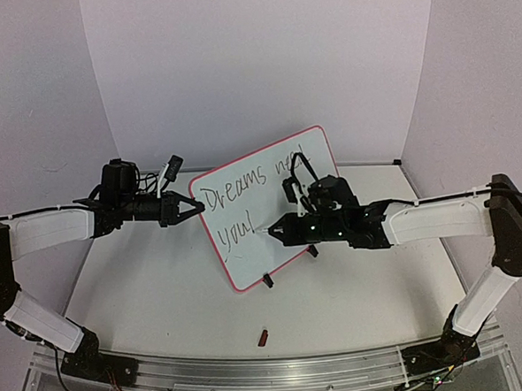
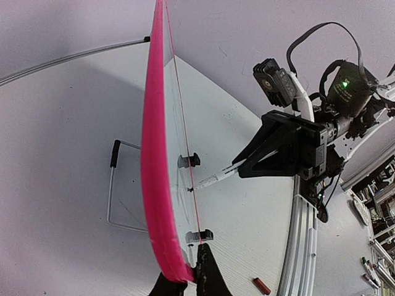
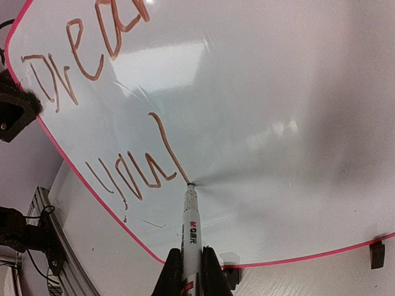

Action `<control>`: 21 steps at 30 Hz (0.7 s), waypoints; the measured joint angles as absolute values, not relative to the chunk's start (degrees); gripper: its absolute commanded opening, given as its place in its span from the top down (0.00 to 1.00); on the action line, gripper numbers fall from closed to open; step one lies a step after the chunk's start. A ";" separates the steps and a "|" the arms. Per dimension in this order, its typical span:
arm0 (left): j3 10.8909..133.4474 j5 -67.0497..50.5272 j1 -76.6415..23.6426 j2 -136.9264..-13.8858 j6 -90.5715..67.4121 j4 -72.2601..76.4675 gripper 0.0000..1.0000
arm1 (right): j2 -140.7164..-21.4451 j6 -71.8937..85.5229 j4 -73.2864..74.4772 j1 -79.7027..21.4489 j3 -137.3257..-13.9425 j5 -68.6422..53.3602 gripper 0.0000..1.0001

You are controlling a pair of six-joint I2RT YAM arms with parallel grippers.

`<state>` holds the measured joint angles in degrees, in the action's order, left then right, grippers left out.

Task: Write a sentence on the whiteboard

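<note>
Left fingers astride whiteboard edge

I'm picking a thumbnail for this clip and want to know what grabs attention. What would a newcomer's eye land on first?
First, the pink-framed whiteboard standing mid-table, handwritten with "Dreams" on its top line and "you" beneath. Next, the right gripper holds a marker with its tip on the board at the end of "you", while the left gripper clamps the board's left edge.
</note>
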<state>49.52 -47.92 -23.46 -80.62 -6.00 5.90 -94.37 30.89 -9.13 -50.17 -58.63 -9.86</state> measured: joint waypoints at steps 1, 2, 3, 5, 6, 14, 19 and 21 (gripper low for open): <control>49.52 -47.92 -23.46 -80.62 -6.00 5.91 1.00 | -94.37 30.89 -9.41 -50.17 -58.78 -9.83 1.00; 49.52 -47.94 -23.46 -80.62 -5.98 5.90 1.00 | -94.37 30.89 -9.73 -50.17 -58.95 -9.75 1.00; 49.52 -47.96 -23.48 -80.62 -5.98 5.90 1.00 | -94.37 30.89 -9.99 -50.17 -59.19 -9.65 1.00; 49.52 -47.97 -23.49 -80.62 -5.97 5.91 1.00 | -94.37 30.89 -10.54 -50.16 -59.50 -9.39 1.00; 49.52 -47.97 -23.49 -80.62 -5.96 5.91 1.00 | -94.37 30.89 -10.80 -50.15 -59.62 -9.25 1.00; 49.52 -47.95 -23.53 -80.62 -5.98 5.93 1.00 | -94.37 30.88 -11.14 -50.01 -59.72 -9.04 1.00; 49.52 -47.94 -23.53 -80.62 -5.98 5.91 1.00 | -94.37 30.89 -11.17 -49.91 -59.77 -8.84 1.00; 49.52 -47.92 -23.53 -80.62 -5.98 5.91 1.00 | -94.37 30.89 -11.22 -49.91 -59.77 -8.70 1.00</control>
